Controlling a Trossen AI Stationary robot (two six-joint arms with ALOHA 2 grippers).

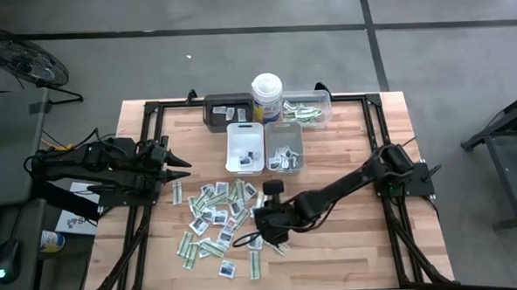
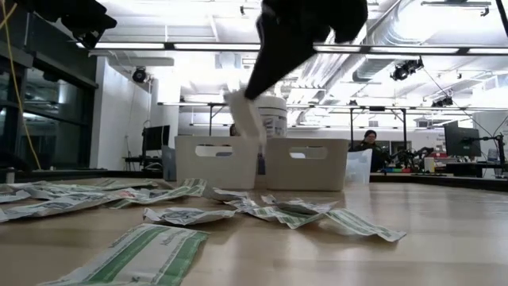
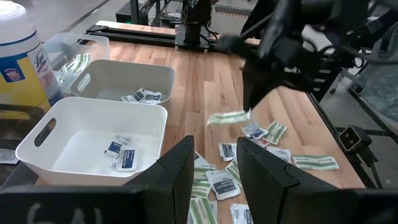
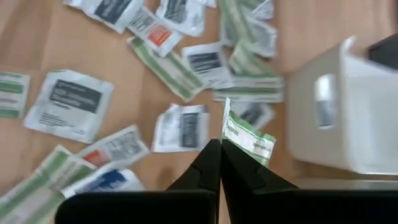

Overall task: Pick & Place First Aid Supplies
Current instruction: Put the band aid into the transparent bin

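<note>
The right tool (image 4: 220,163) is clenched on a green-and-white strip (image 4: 247,137), holding it in the air above the scattered packets (image 1: 211,219) on the worktop (image 1: 359,245), near the white tray (image 1: 245,148). The left tool (image 1: 177,162) waits released at the worktop's left edge, holding nothing.

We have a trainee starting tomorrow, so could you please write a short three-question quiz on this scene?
1. True or false: the right gripper is shut on a green-and-white strip.
2. Where is the left gripper? A) over the loose packets B) at the table's left side, away from the trays C) inside the white tray
3. Fill in: the canister stands at the table's ____ edge, behind the trays.

Key: 1 true; 2 B; 3 far.
</note>
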